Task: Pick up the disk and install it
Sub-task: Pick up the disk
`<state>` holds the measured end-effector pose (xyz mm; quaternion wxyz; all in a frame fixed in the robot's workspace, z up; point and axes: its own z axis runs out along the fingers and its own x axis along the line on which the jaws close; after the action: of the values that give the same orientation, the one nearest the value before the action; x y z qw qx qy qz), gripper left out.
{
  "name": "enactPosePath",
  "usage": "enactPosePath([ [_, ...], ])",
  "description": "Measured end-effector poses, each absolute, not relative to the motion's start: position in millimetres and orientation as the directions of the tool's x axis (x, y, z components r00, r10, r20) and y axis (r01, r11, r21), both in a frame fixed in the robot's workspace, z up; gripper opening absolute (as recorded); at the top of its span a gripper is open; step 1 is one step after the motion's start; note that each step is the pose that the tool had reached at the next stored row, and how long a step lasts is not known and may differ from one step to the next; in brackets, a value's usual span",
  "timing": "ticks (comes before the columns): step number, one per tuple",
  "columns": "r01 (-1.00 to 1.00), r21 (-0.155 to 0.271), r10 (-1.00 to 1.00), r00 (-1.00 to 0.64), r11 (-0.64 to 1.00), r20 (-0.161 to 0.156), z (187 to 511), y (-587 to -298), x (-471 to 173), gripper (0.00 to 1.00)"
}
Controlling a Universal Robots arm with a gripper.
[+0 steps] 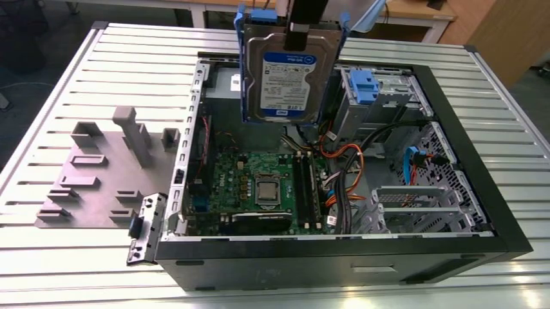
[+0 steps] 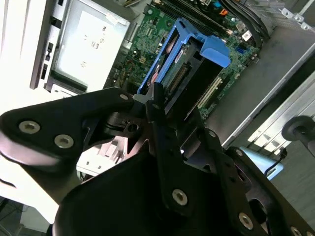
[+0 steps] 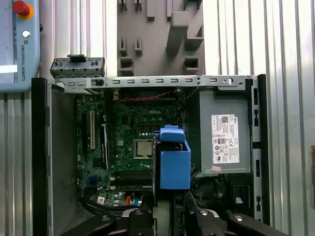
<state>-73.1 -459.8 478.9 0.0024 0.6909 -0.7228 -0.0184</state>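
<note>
The disk (image 1: 288, 77), a silver hard drive with a white-and-blue label and blue side rails, hangs upright above the back of the open computer case (image 1: 481, 199). My gripper (image 1: 298, 35) is shut on its upper edge, one black finger lying over the label side. In the second wrist view the fingers (image 2: 156, 105) clamp the disk (image 2: 197, 61) edge-on, with its connector end and blue front tab pointing away from the motherboard. In the first wrist view the disk (image 3: 174, 164) appears as a blue block over the case interior, beside the power supply.
The case holds a green motherboard (image 1: 257, 187), orange and blue cables (image 1: 361, 161), a grey power supply (image 3: 224, 132) and a perforated metal cage with a blue latch (image 1: 368, 87). A grey fixture plate (image 1: 103, 174) lies at the exterior view's left, and a detached bracket (image 1: 144, 225) leans at the case corner.
</note>
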Motion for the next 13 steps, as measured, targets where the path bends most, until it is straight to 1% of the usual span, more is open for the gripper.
enactPosePath([
  [13, -0.999, 0.03, -0.999, -0.045, 0.045, -0.022, 479, -487, -71, 0.35],
])
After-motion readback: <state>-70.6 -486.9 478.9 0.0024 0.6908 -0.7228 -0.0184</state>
